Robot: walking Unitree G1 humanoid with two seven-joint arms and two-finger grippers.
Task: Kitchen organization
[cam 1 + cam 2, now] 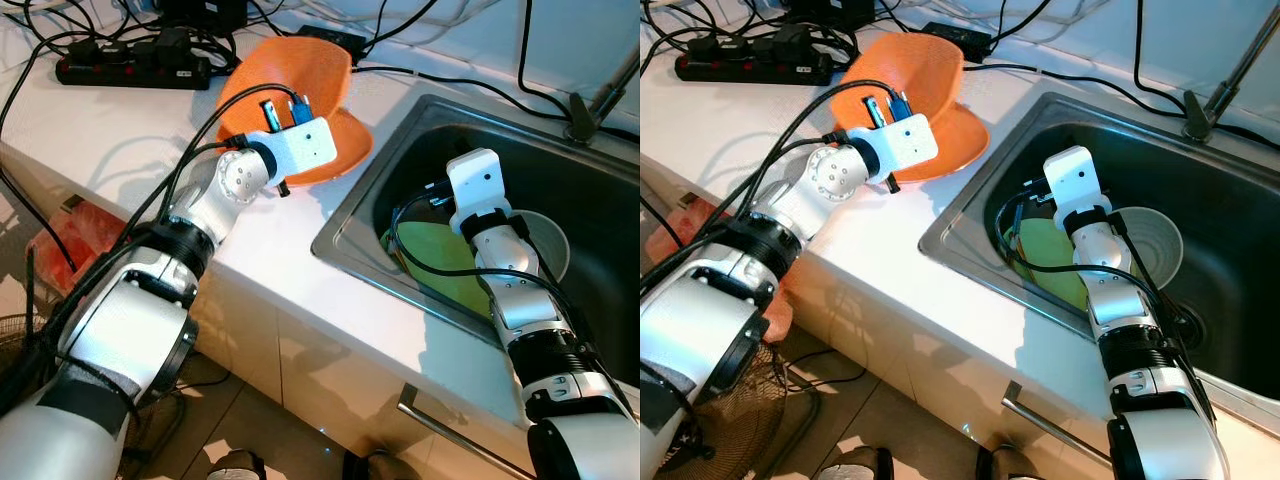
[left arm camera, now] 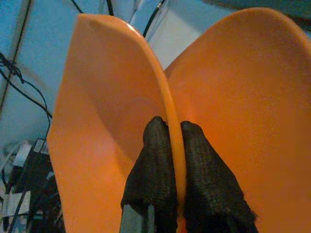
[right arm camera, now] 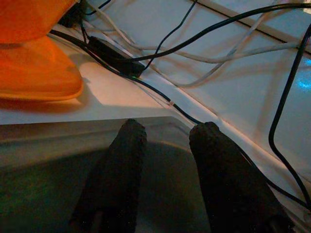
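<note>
With the left gripper [image 2: 167,133] pinching the rim of the upper orange bowl [image 1: 300,65] on the counter [image 1: 120,130] beside the sink [image 1: 400,140], lift it straight off the lower orange bowl [image 1: 350,140], while the right gripper [image 3: 167,138] waits part-open above the sink.

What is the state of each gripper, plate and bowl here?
Left gripper: shut on the rim of the tilted upper orange plate.
Lower orange plate: flat on the counter.
Right gripper: open, empty, over the sink.
Green plate: in the sink.
Grey bowl: upright in the sink.
</note>
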